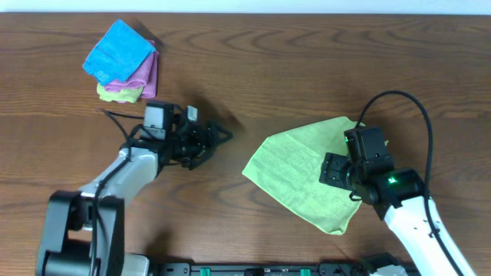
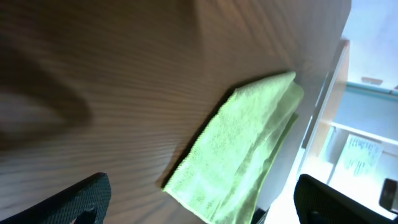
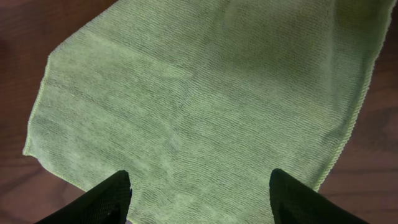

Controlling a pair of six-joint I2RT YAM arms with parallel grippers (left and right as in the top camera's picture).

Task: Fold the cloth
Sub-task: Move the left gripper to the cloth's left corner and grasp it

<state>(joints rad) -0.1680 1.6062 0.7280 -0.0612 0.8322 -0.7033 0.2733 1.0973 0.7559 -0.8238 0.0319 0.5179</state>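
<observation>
The cloth (image 1: 295,172) looks folded once (a doubled edge shows); another fold may remain. Left gripper (image 1: 215,143) and right gripper (image 1: 336,170) fingers spread, empty.

Blue cloth (image 1: 117,50) atop pink cloth (image 1: 143,77) on wooden table (image 1: 307,61).

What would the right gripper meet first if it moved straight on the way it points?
The cloth: it fills the wrist view ahead of the open right gripper, lying on the table. How near the fingertips are to it is unclear.
</observation>
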